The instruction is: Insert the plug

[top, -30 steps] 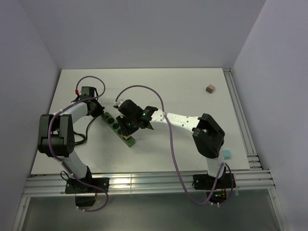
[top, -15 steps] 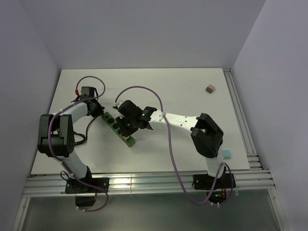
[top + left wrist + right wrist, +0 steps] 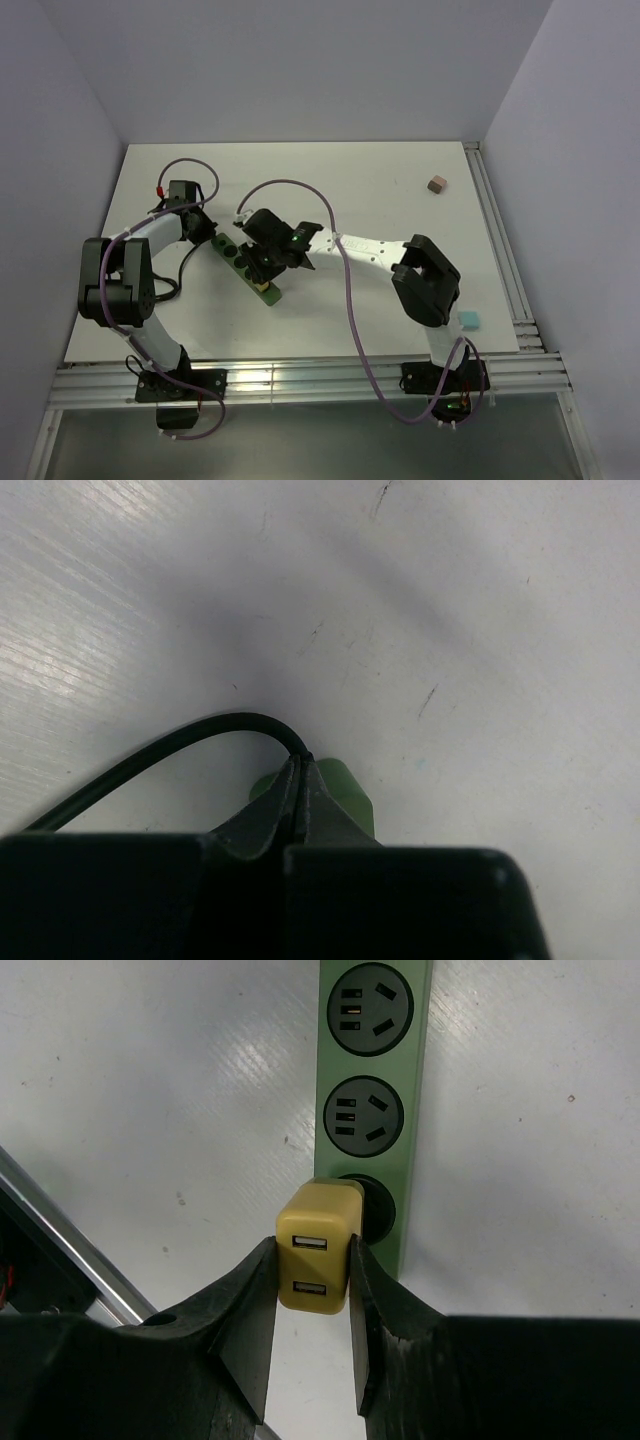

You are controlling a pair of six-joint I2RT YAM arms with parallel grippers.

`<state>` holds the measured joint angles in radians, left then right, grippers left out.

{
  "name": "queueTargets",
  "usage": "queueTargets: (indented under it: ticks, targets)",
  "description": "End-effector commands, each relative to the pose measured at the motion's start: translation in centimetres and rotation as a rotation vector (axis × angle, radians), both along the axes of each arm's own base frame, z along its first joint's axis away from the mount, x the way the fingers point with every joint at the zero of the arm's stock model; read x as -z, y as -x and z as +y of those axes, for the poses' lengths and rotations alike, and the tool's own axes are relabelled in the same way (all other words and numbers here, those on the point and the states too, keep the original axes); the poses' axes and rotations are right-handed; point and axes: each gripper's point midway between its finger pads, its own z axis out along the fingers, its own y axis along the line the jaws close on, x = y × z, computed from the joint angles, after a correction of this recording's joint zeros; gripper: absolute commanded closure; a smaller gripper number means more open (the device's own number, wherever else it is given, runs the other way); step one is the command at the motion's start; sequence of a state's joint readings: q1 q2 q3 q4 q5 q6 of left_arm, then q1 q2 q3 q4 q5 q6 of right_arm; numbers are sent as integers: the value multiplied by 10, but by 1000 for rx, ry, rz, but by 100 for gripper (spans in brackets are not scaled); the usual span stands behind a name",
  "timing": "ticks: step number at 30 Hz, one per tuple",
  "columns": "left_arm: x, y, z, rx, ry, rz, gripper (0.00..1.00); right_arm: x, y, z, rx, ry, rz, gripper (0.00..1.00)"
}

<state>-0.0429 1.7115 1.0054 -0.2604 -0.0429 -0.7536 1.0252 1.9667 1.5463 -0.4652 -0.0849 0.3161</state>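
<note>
Right gripper (image 3: 310,1256) has the yellow plug (image 3: 318,1260) pinched, sitting right over a socket near one end of the strip (image 3: 375,1080). Left gripper (image 3: 300,780) is clamped shut at the strip's other end, by the cord (image 3: 190,735).

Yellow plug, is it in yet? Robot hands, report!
Left gripper shut on black cable. Right gripper shut on yellow plug. Plug over green strip's socket, seating unclear. Nothing blocking.

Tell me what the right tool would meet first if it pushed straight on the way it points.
The green power strip: the yellow plug held by the right tool overlaps its nearest socket, probably touching first there; depth is unclear.
</note>
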Motion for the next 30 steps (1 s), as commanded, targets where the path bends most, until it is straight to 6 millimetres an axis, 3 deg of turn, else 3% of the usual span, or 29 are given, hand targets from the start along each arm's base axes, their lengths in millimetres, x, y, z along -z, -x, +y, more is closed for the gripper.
queueTargets:
  ticks: [1,7,8,11,15,17,21,30]
  targets:
    - [2,21,-18,50,46,55,100,11,-8,-2,-1,56,-39,100]
    - [4,24,-19,55,48,63,100,39,-7,-29,6,181,-53,100]
    - [4,25,-18,53,46,62,100,51,-2,-38,8,200,-48,100]
    - [4,25,-18,50,44,61,99,60,3,-52,24,210,-52,100]
    - [5,24,-20,54,56,60,99,63,-3,-59,70,221,-68,100]
    - [7,25,-21,58,59,66,99,69,-4,-56,62,207,-38,100]
    - [6,25,-20,58,57,66,100,88,-12,-70,81,258,-14,100]
    - [5,26,-24,64,66,59,100,147,15,-106,125,435,35,100]
